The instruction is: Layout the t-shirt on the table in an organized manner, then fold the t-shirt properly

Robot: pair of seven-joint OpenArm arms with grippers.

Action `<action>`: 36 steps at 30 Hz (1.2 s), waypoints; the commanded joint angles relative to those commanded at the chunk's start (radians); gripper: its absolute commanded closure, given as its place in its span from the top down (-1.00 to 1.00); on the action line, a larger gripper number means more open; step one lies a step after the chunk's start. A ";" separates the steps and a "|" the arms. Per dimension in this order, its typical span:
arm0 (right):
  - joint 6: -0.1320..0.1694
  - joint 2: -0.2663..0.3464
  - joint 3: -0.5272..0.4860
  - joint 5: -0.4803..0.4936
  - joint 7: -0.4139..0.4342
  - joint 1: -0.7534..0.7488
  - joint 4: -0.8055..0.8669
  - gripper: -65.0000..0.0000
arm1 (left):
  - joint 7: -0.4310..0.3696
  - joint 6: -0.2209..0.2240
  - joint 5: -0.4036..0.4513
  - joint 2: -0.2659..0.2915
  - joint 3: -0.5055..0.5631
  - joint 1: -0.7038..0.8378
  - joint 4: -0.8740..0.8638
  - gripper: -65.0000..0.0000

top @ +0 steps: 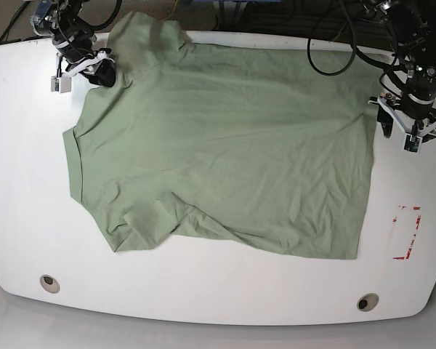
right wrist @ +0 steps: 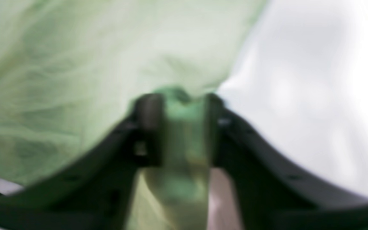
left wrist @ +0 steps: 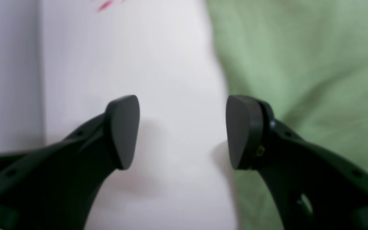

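White table (top: pixel 218 305), sage-green t-shirt (top: pixel 232 153) spread across most of it, wrinkled.
T-shirt is the landmark: the shirt covers the table's middle and far part, one sleeve bunched at its far corner on the base view's left, another sleeve folded under at its near edge. Two grey grommets (top: pixel 49 282) sit on the table nearer the camera than the shirt; red tape marks (top: pixel 407 233) lie just off its hem. Right gripper (right wrist: pixel 177 105) is clamped on a fold of shirt at that far corner, cloth between the pads. Left gripper (left wrist: pixel 182 131) hangs spread wide at the shirt's hem edge, holding nothing, bare table between its fingers (left wrist: pixel 123 131).
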 joint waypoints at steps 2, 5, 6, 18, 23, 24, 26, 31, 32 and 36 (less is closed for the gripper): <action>-0.002 0.002 0.000 -0.002 0.000 0.000 -0.002 -1.00 | 0.000 0.000 0.000 0.000 -0.035 0.000 0.000 0.25; -0.002 0.003 -0.002 -0.002 0.000 0.000 -0.002 -1.00 | 0.002 0.000 0.000 0.000 -0.092 0.002 0.000 0.37; -0.002 0.003 -0.002 -0.002 0.000 0.000 -0.002 -1.00 | 0.002 0.000 0.000 0.000 -0.109 0.002 0.000 0.45; -0.011 0.044 0.005 -0.002 -0.002 -0.002 0.017 -0.85 | 0.002 0.000 0.000 0.000 -0.196 0.021 0.000 0.68; -0.034 0.052 0.046 0.002 -0.002 -0.028 0.055 -0.22 | 0.002 0.000 0.000 0.000 -0.193 0.043 0.000 0.68; -0.040 0.052 0.057 0.002 -0.002 -0.029 0.068 -0.09 | 0.002 0.000 0.000 0.000 -0.192 0.044 0.000 0.68; -0.040 0.052 0.068 0.002 -0.002 -0.035 0.095 0.12 | 0.002 0.000 0.000 0.002 -0.190 0.044 0.000 0.68; -0.038 0.052 0.068 0.003 -0.002 -0.058 0.161 0.19 | 0.000 0.000 0.000 0.012 -0.190 0.048 -0.002 0.68; -0.038 0.052 0.068 0.003 -0.003 -0.058 0.167 0.19 | 0.000 0.000 0.000 0.015 -0.190 0.048 -0.002 0.68; -0.037 0.048 0.068 0.003 -0.043 -0.055 0.183 0.19 | 0.000 0.000 0.000 0.015 -0.189 0.048 -0.002 0.68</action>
